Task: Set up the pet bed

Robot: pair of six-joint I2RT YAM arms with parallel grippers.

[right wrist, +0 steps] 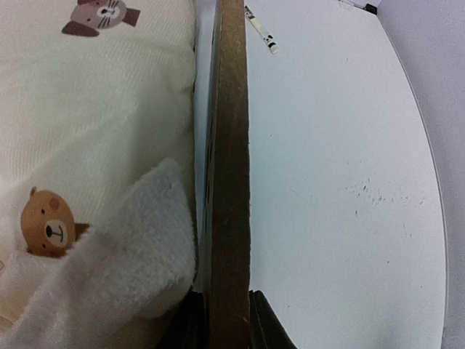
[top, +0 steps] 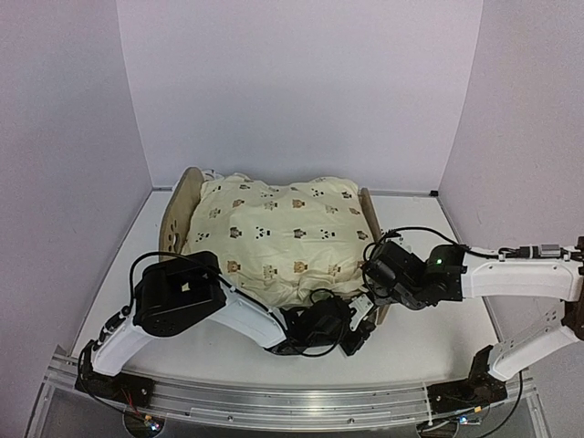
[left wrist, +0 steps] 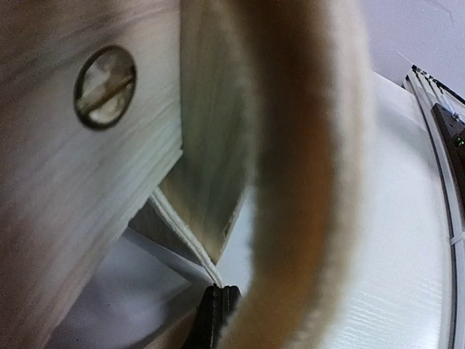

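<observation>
Your right gripper [right wrist: 229, 320]: jaws pinch end board of light plywood pet bed [top: 178, 214]. Left gripper [left wrist: 214, 320]: jaws tight together, close by same end. Bed sits mid white table [top: 429, 342], cream bear-print quilt [top: 274, 237] on top.

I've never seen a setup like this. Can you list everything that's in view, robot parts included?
pet bed: one, light plywood, middle of the table.
quilt: one, cream with little animal faces, spread over the bed.
metal fitting: one, silvery, set in the bed's wood.
small strip: one, white with black marks, on the table beyond the end board; cannot tell what it is.
table: one, white.
rail: one, silver, near edge.
left arm: one, white and black.
right arm: one, white and black.
left hand: one, black, shut, at the bed's near right corner.
right hand: one, black, fingers either side of the end board.
</observation>
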